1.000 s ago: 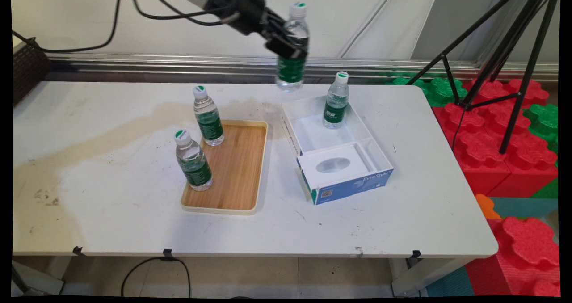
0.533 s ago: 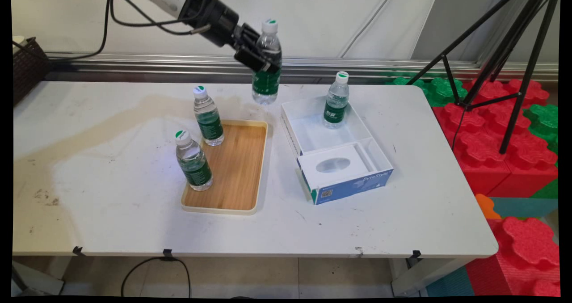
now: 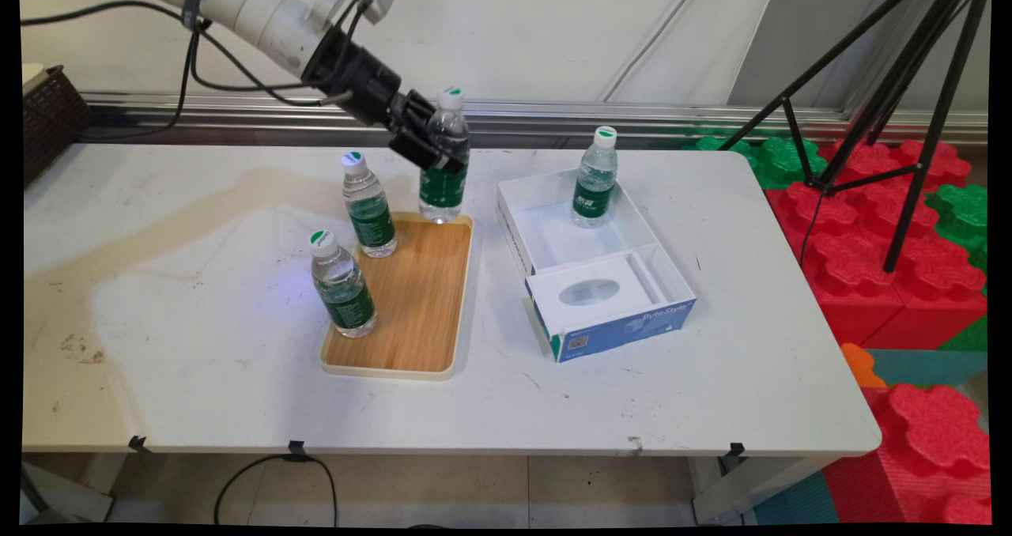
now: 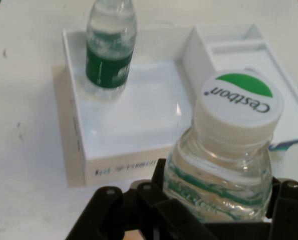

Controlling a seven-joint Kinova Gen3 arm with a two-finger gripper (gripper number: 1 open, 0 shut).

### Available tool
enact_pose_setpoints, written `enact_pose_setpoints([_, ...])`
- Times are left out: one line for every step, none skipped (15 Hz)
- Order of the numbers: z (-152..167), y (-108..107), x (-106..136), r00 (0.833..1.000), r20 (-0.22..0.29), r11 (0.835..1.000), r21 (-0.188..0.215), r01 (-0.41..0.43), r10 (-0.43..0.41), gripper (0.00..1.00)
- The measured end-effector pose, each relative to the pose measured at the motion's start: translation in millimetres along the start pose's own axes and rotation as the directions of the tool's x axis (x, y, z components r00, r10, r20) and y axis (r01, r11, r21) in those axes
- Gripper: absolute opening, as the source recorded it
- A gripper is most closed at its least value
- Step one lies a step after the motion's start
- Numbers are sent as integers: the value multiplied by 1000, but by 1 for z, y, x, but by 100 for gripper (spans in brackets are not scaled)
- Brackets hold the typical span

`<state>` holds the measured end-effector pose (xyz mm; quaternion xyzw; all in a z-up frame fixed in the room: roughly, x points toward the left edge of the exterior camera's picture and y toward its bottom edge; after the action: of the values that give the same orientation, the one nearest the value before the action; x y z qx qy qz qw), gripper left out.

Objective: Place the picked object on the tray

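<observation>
My gripper [image 3: 433, 150] is shut on a clear water bottle [image 3: 443, 164] with a green label and white cap, held upright just over the far right corner of the wooden tray [image 3: 427, 315]. In the hand view the same held bottle [image 4: 229, 165] fills the lower right, its cap reading Cestbon, with the gripper [image 4: 209, 210] clamped round its body. Two more bottles stand on the tray: one at the far left [image 3: 368, 208], one at the near left [image 3: 341, 287]. A fourth bottle [image 3: 594, 180] [image 4: 110, 47] stands in the open white box [image 3: 553, 243] [image 4: 143, 125].
The white and blue box sits right of the tray. A dark basket [image 3: 47, 117] stands at the table's far left. A black tripod [image 3: 893, 101] and red and green foam blocks [image 3: 901, 267] lie beyond the table's right edge. A brownish stain [image 3: 158, 235] marks the left tabletop.
The gripper has carried the held bottle down and to the left, from high above the box's far edge to just over the tray's far right corner.
</observation>
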<state>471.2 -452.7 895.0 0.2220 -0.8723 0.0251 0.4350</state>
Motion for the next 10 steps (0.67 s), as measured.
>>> enact_pose_setpoints([1, -5, -8, 1000, 7, 1000, -1, -1, 1, 0])
enact_pose_setpoints([3, -10, -17, 1000, 12, 1000, -5, -4, 4, 0])
enact_pose_setpoints([4, -13, -21, 1000, 12, 1000, -8, -4, 5, 0])
enact_pose_setpoints([6, -16, -28, 1000, 10, 1000, -14, -4, 4, 0])
enact_pose_setpoints([7, -18, -32, 1000, 8, 1000, -18, -5, 5, 0])
enact_pose_setpoints([8, -20, -35, 1000, 6, 1000, -22, -5, 5, 0])
enact_pose_setpoints([10, -21, -39, 1000, 4, 1000, -27, -8, 8, 0])
enact_pose_setpoints([13, -24, -44, 1000, 1, 999, -32, -13, 13, 0])
enact_pose_setpoints([14, -25, -46, 1000, -1, 999, -34, -18, 18, 0])
enact_pose_setpoints([15, -26, -50, 1000, -3, 999, -35, -23, 23, 0])
